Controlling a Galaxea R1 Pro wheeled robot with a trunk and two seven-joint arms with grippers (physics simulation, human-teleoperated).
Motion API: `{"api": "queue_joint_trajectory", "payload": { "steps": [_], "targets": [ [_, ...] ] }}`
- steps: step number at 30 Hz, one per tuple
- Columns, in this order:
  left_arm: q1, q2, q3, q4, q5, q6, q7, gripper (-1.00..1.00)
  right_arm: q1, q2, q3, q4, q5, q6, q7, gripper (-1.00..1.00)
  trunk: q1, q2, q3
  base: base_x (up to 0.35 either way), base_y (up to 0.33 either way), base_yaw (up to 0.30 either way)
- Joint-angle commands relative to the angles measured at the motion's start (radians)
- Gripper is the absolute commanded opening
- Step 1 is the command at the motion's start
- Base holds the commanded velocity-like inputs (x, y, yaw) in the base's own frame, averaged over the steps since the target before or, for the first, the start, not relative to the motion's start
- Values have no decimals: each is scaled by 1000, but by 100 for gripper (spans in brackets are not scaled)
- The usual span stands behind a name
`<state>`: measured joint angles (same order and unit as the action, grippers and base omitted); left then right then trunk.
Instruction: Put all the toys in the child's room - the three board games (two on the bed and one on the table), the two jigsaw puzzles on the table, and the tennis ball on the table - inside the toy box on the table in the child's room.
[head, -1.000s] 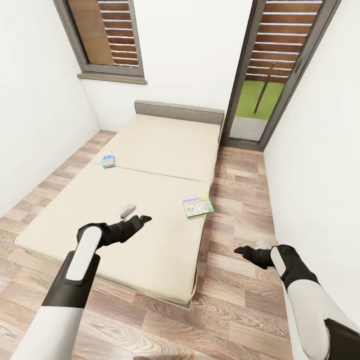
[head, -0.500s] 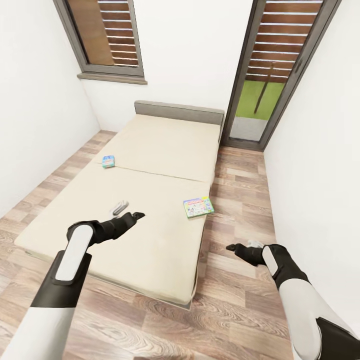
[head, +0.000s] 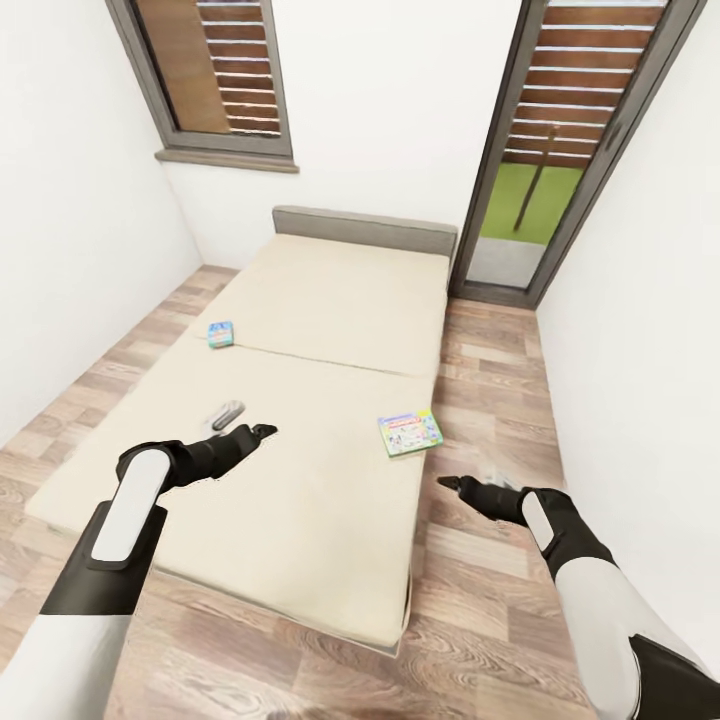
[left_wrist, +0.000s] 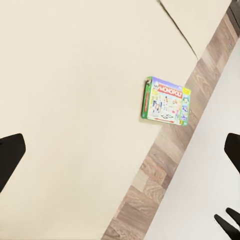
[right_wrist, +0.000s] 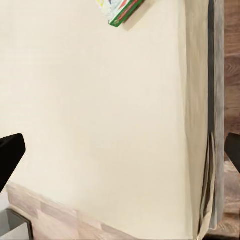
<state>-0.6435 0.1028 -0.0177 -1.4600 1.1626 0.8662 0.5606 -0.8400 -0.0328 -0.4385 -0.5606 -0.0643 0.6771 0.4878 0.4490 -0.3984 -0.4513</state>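
The bed (head: 300, 470) has a plain beige mattress. Two board games lie flat on it: a small blue one (head: 220, 334) near its left edge and the green-edged Monopoly box (head: 410, 432) (left_wrist: 166, 101) (right_wrist: 121, 10) near its right edge. My left gripper (head: 262, 431) (left_wrist: 122, 150) hovers open over the middle of the mattress, left of the Monopoly box, holding nothing. My right gripper (head: 447, 483) (right_wrist: 122, 150) is open and empty over the floor by the bed's right side, just nearer than the Monopoly box. The table, toy box, jigsaw puzzles and tennis ball are out of view.
White walls close in on both sides. A dark-framed window (head: 215, 80) is at the back left and a tall glazed door (head: 545, 150) at the back right. Wood-plank floor (head: 490, 360) runs along the bed's right side and in front of it.
The view has shifted slightly. My left arm has swung left over the mattress. My right gripper has moved left toward the bed's right edge. Both board games lie where they were.
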Motion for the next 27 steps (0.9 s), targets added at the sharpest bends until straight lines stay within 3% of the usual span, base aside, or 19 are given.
{"api": "queue_joint_trajectory", "payload": {
  "steps": [1, 15, 27],
  "targets": [
    [-1, 7, -1, 0, 12, 0, 10, 100, -1, 0, -4, -1, -7, 5, 19, 100, 1, -2, -1, 273, 185, -10],
    [-1, 37, 1, 4, 20, 0, 9, 100, -1, 1, -3, -1, -9, -7, 84, 100, 1, -2, 4, 273, 203, -132],
    [-1, 46, 0, 6, 21, 0, 7, 100, -1, 0, -3, -1, -10, -9, 94, 100, 1, -2, 12, 105, 76, -230]
  ]
}}
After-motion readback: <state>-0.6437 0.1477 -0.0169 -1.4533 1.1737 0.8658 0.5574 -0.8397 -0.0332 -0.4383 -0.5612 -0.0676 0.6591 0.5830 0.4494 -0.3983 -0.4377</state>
